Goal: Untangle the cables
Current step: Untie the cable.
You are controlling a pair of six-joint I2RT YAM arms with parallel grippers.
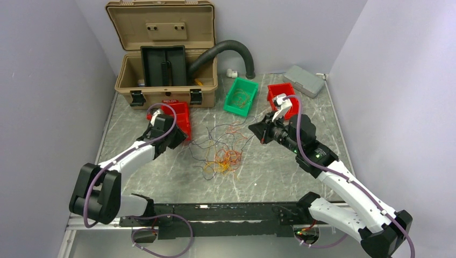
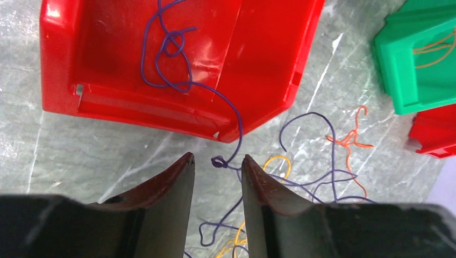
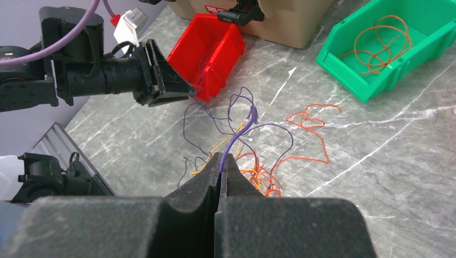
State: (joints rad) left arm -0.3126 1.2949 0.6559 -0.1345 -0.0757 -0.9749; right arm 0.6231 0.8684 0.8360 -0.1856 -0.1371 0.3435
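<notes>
Pinching a purple wire (image 3: 236, 137) between jaws pressed flat together, the right gripper (image 3: 221, 158) holds the strand where it leads off toward the heap. The left gripper (image 2: 218, 161) stands with its jaws apart, a small knot (image 2: 219, 160) of purple wire in the gap, touching neither pad as far as I can tell. The cables (image 1: 223, 156) lie mostly in a loose orange, yellow and purple tangle on the table (image 1: 269, 177) between the arms, with one purple length looped inside the red bin (image 2: 107, 105) and draped over its front wall. The likely trouble is tension — if both arms pull one strand with that knot between them, it would cinch tighter, and so thin a wire could slip from the pads. A pull could also drag the whole tangle, or tug the bin by its loop. That bin's wall crowds the left fingertips; a loose orange strand (image 3: 306, 121) lies near, and the green bin (image 3: 349, 80), holding an orange coil, sits well apart.
</notes>
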